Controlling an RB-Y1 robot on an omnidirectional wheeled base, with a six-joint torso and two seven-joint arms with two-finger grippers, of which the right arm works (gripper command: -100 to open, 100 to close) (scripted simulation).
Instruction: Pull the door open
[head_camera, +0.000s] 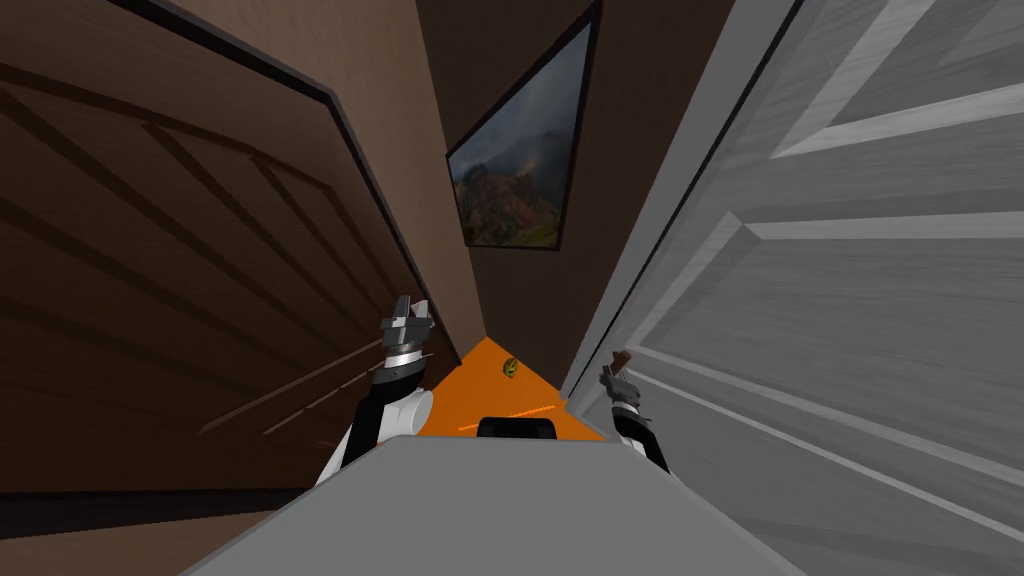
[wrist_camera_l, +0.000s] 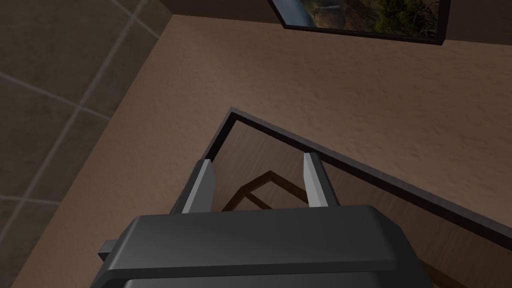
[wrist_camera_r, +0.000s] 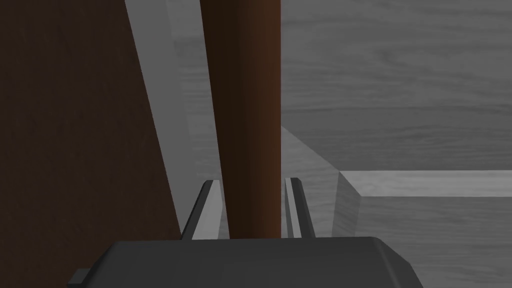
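Right claw (wrist_camera_r: 252, 181) comes first, its two fingers standing close on either side of a dark brown handle (wrist_camera_r: 245, 100) with a gap at each, so it does not yet grip the handle, with nothing showing of how deep the bar sits between them. Largest in the scene is the grey door (head_camera: 850, 300), a panelled slab down my right side, running away from me at a steep slant. Facing it on my left is a brown door (head_camera: 150, 250) in a dark frame, and between the two lies a narrow strip of orange floor (head_camera: 490, 385) ending at a brown wall with a picture (head_camera: 520, 170). The handle sits low on the grey door, near the edge that meets the wall strip, and its long axis runs on between the fingers and out past their tips, close along the door's face. The right arm is the one on the task's thing. The left claw (head_camera: 408, 322) hangs well apart from it beside the brown door, fingers spread with nothing between them. I judge the pull must come back toward my chest and away from the grey face. Room is tight: the door would swing into the strip I stand in, so base or torso may have to give way. A small greenish thing (head_camera: 511, 368) lies on the floor ahead.
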